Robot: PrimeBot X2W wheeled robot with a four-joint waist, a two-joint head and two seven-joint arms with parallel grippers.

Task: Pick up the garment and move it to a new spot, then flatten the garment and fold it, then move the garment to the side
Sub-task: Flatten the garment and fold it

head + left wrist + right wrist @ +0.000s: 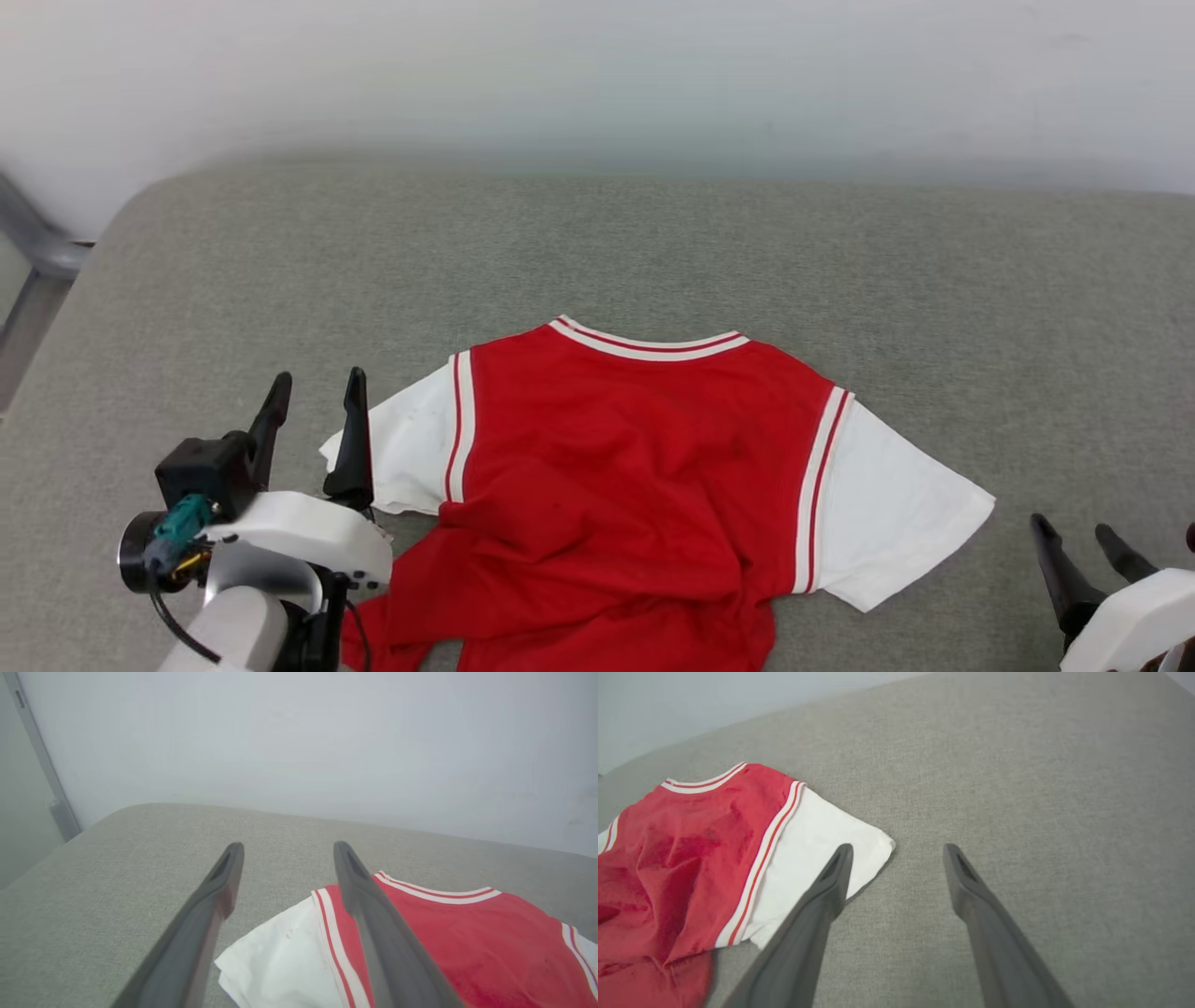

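The garment, a bright red jersey T-shirt with white sleeves and striped trim, lies on the grey cushioned surface, collar away from me. Its upper part is spread out; the lower part near me is wrinkled and bunched. My left gripper stands open at the edge of the shirt's left white sleeve, nothing between its fingers. In the left wrist view the left gripper shows wide jaws above the sleeve. My right gripper is open at the lower right, apart from the right sleeve; the right gripper is empty.
A pale wall rises right behind the grey surface. A metal frame bar stands off the surface's left edge. Bare grey fabric stretches to the right of the shirt and behind it.
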